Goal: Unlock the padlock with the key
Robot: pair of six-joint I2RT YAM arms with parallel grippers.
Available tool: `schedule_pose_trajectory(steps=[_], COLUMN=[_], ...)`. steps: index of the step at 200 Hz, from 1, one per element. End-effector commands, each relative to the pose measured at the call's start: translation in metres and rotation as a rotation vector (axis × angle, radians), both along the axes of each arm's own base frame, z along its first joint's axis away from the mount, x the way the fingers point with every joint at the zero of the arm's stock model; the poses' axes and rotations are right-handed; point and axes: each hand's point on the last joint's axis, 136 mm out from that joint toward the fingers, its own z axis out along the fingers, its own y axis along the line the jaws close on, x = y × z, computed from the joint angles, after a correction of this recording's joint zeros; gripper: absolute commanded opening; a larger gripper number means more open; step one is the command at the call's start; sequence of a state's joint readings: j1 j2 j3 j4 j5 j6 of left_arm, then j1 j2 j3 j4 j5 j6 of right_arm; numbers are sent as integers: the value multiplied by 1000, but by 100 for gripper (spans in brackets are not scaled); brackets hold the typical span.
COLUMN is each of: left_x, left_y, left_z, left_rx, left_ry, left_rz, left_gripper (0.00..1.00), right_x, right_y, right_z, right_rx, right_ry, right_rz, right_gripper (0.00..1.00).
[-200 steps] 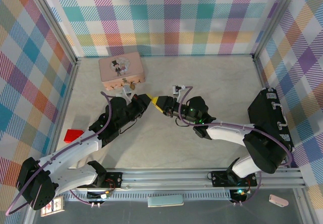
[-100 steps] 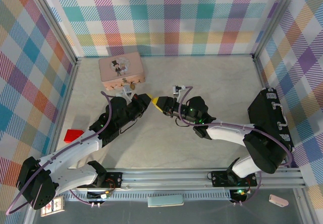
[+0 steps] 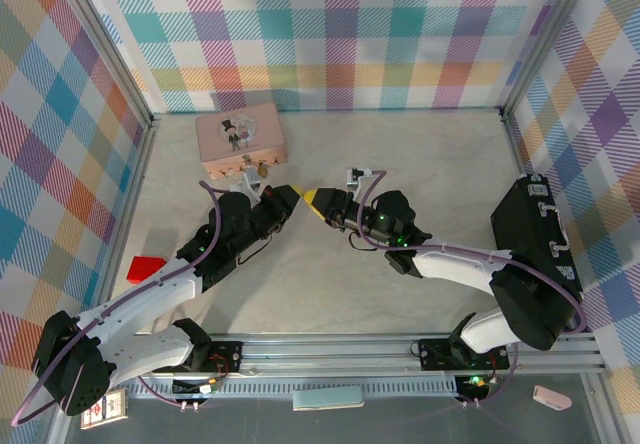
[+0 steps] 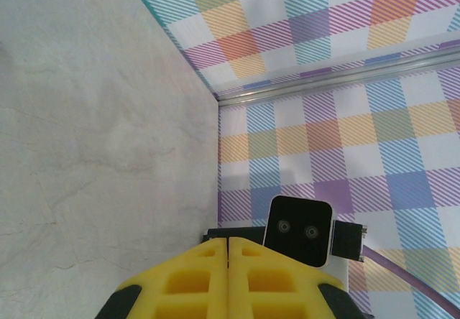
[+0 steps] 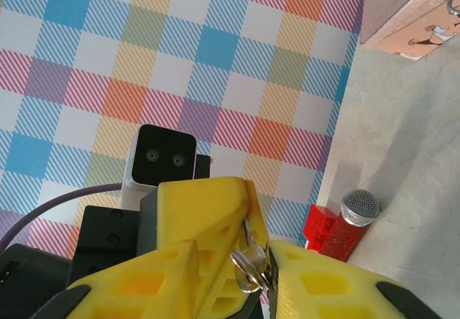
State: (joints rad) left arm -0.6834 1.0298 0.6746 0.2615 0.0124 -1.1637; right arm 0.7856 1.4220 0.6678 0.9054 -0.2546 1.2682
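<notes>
by the front edge of the tin [image 3: 240, 134] hangs or lies the padlock [image 3: 262, 170], ahead and left of my right end effector [image 3: 316, 201], which pinches the key [image 5: 248, 263]. my left end effector [image 3: 291, 195], clenched on nothing, sits between them, nearer the key.

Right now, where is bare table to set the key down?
Free: the far-right stretch beyond the right gripper, and the near middle by the front rail. Crowded: by the pink tin, where the padlock and left gripper sit.

The pale marbled table [image 3: 400, 154] bears a pink tin [image 3: 240, 134], a padlock [image 3: 261, 170] just beside it, and a red block [image 3: 146, 268].
</notes>
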Motion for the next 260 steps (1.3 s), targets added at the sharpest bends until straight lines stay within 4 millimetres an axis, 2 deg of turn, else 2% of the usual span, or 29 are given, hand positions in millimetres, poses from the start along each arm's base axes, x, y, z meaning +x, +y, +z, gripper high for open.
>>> schedule_pose_trajectory(steps=[1,194,212,237,240,260], left_x=[-5,-6,-8,-11,-12,-13], left_y=[-1,-3,-2,13,16,32], left_z=[7,4,4,2,3,5], left_rx=[-16,-5,24,112,120,157], left_ry=[-15,-18,-33,-57,-63,-94], left_rz=[-3,-7,-14,-3,-4,-30], left_gripper=[0,0,11,43,46,57], right_x=[-2,1,1,0,0,-3], right_y=[1,1,0,-8,-10,-17], right_z=[18,9,6,0,-6,-9], right_rx=[34,-10,-44,-139,-168,-256], right_ry=[-47,11,13,-28,-22,-100], right_rz=[4,-6,-13,-23,-24,-15], right_gripper=[29,4,1,0,0,0])
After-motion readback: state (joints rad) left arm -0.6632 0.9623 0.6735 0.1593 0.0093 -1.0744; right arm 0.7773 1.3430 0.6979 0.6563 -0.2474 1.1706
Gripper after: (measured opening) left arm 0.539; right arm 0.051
